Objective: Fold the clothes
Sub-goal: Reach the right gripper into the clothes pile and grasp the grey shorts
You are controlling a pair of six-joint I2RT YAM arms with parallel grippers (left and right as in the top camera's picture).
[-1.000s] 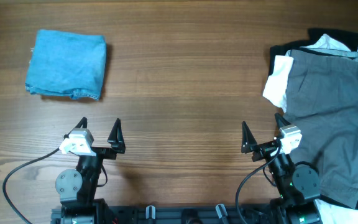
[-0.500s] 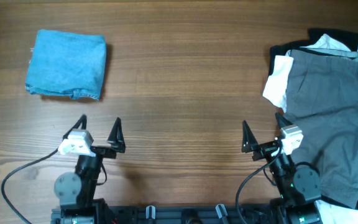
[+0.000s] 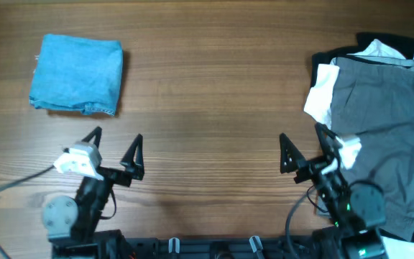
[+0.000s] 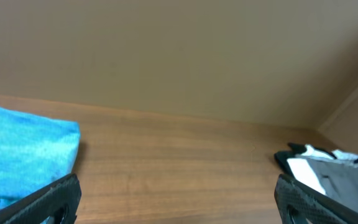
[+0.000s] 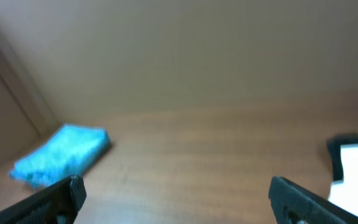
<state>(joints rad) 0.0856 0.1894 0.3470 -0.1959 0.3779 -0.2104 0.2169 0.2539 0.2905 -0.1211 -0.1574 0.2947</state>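
Overhead layout: showing two arms at the near edge of a wooden counter [image 3: 214, 86], with clothes at both far ends.
Left pincer [image 3: 116, 135]: hovering wide open and empty, pointing toward the far side, touching nothing.
Right pincer [image 3: 302, 133]: gaping wide too, gripping nothing, hanging just beside the pile's near-left edge.
Light-blue piece [image 3: 77, 74]: lying as a neat folded square at far left, probably parked there as finished work.
Grey shorts [image 3: 387, 137]: lying spread flat on top of the right-hand pile, likely waiting as the next item.
White piece [image 3: 322, 90]: peeking out from under the shorts at their left edge.
Black piece [image 3: 397, 42]: showing beneath, along the pile's far rim.
Obstacles: seeing none between the pincers and either garment; risking dragging the layers underneath along with the shorts.
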